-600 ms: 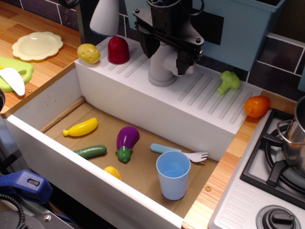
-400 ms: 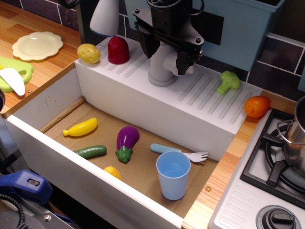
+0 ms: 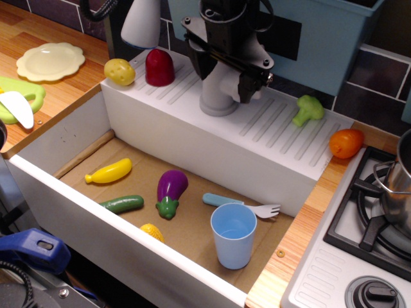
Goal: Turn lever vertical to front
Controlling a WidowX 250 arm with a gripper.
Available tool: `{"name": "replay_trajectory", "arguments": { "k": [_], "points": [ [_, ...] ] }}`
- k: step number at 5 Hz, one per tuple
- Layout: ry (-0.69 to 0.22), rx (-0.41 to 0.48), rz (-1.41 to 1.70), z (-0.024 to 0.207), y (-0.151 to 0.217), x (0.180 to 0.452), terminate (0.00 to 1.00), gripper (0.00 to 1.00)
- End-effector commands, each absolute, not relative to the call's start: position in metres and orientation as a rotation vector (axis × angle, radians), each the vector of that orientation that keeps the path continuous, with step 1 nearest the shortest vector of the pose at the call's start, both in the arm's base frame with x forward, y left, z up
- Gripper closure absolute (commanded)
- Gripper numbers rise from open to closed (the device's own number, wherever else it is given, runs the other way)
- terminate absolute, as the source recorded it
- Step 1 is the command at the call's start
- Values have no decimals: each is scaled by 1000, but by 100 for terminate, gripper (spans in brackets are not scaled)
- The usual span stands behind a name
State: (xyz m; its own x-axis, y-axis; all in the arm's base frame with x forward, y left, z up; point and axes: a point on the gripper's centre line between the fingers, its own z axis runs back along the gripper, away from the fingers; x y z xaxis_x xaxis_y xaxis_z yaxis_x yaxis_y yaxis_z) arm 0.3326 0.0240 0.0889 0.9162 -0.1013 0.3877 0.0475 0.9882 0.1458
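Around lever (image 3: 226,84): black jaws (tips hidden)

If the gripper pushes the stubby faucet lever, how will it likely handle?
The lever looks like stiff moulded plastic, so it probably pivots rather than bends. Its rounded, smooth surface may let the gripper slip. The faucet base looks broad, so tipping seems unlikely.

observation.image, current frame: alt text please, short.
A black gripper straddles the lever on a grey toy faucet base behind a white sink. The sink holds a blue cup, fork, eggplant, banana and cucumber.
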Motion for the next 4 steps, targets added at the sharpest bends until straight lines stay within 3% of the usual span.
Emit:
{"name": "replay_trajectory", "arguments": {
  "k": [1,4],
  "points": [
    [-510,145,-90,92,26,349,0,0],
    [-555,120,-127,91,25,373,0,0]
  ]
}}
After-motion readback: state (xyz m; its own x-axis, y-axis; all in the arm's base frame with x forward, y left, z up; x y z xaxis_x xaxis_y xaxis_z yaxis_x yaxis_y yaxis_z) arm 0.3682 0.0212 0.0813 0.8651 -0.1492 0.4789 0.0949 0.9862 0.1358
